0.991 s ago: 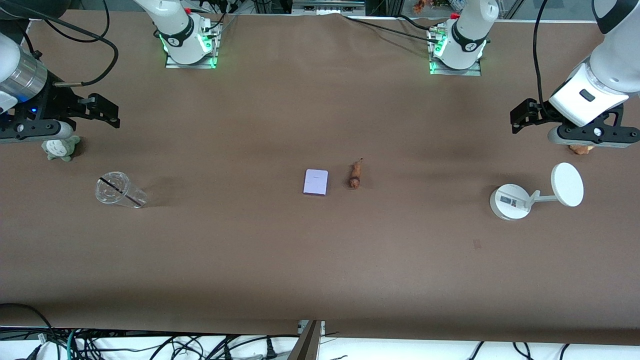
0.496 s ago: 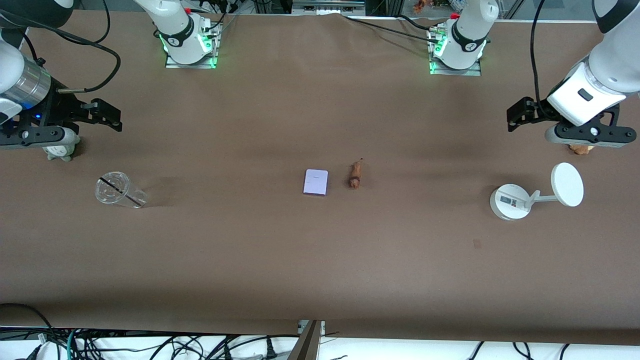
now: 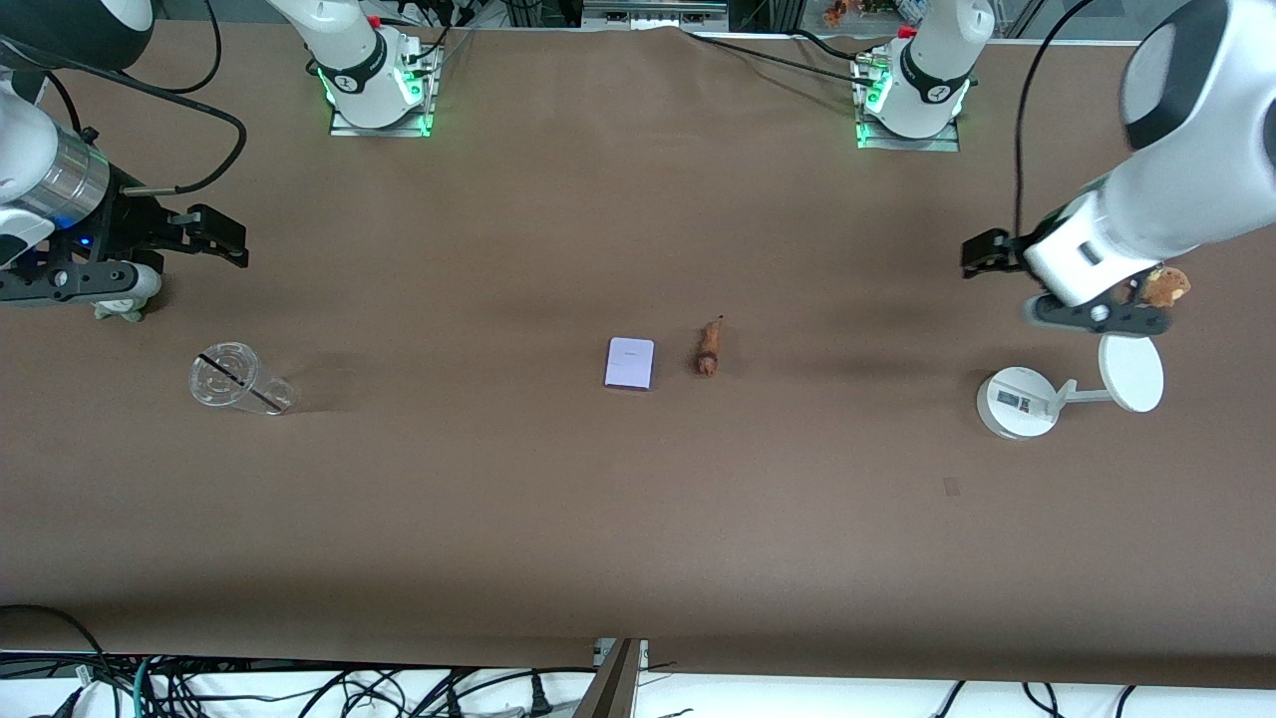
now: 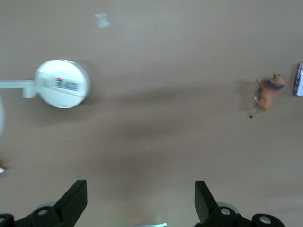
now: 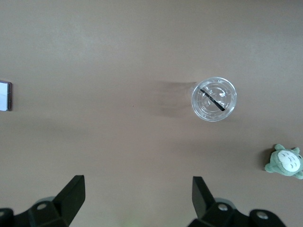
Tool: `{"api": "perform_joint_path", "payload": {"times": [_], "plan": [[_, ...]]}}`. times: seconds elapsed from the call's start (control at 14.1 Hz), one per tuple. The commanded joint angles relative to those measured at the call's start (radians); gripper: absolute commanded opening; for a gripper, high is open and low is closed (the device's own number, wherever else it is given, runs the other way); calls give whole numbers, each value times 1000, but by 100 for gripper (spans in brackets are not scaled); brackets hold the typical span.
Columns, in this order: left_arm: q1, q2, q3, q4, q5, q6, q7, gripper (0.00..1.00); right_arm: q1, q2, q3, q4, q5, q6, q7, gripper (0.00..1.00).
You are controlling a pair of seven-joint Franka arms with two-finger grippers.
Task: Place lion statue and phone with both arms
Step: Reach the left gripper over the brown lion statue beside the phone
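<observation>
The phone (image 3: pixel 630 362), a small pale lavender slab, lies flat in the middle of the table. The lion statue (image 3: pixel 709 347), tiny and reddish-brown, lies beside it toward the left arm's end. My left gripper (image 3: pixel 1097 315) hangs open and empty over the table at the left arm's end, close to the white stand. Its wrist view shows its open gripper (image 4: pixel 139 201), the lion statue (image 4: pixel 267 92) and the phone's edge (image 4: pixel 299 79). My right gripper (image 3: pixel 75 287) hangs open and empty over the right arm's end. Its wrist view shows its open gripper (image 5: pixel 136 196) and the phone's edge (image 5: pixel 4 95).
A white round-based stand (image 3: pixel 1017 402) with a disc and a tan plush toy (image 3: pixel 1164 286) sit at the left arm's end. A clear plastic cup (image 3: pixel 239 379) and a grey-green plush toy (image 3: pixel 120 311), mostly hidden under the right gripper, sit at the right arm's end.
My left gripper has swung toward the middle of the table and uncovered the tan plush toy. My right gripper has drifted slightly and now covers most of the grey-green plush toy.
</observation>
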Motion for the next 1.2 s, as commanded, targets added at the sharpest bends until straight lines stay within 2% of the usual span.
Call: {"api": "perform_joint_path", "payload": {"times": [0.0,0.21,0.35,0.57,0.85,0.92,1.13], "plan": [[-52,32,-25,-2,-40,59,-31,100,-2,8,3,24,12,-14,-16,100],[-135,92,-62,-4,-40,202,-175,100,3,7,5,24,4,-23,-7,100],[-199,140,-62,-14,-39,312,-266,100,7,8,5,24,4,-24,-2,100],[-273,190,-62,-115,-31,556,-294,100,9,8,5,22,7,-24,-11,100],[-342,255,-62,-307,-27,944,-296,100,9,8,5,22,7,-24,-13,100],[-353,278,-64,-329,-27,1013,-296,100,7,8,3,22,8,-24,-14,100],[-394,353,-62,-329,-22,1103,-296,100,6,8,3,22,10,-24,-14,100]]}}
